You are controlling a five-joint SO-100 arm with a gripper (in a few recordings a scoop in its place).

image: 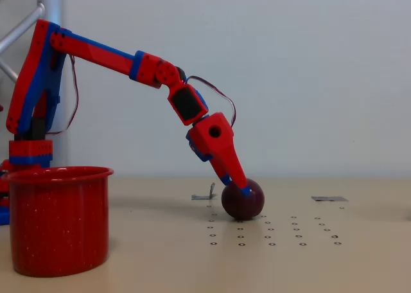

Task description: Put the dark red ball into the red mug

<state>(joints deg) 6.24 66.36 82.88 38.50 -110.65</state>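
Observation:
The dark red ball (244, 203) rests on the beige table right of centre in the fixed view. The red-and-blue arm reaches down from the upper left, and its gripper (243, 189) comes down onto the top of the ball. One red finger with a blue tip (236, 175) lies across the ball's upper front. The other finger is hidden behind it, so the gap between the jaws cannot be seen. The red mug (56, 222) stands upright at the near left, well apart from the ball, with its mouth open upward.
The arm's base (29, 153) stands behind the mug at the far left. Small ring-shaped marks (270, 232) dot the table (160, 254) around and in front of the ball. A small metal clip (204, 195) and a flat grey tab (329, 198) lie further back.

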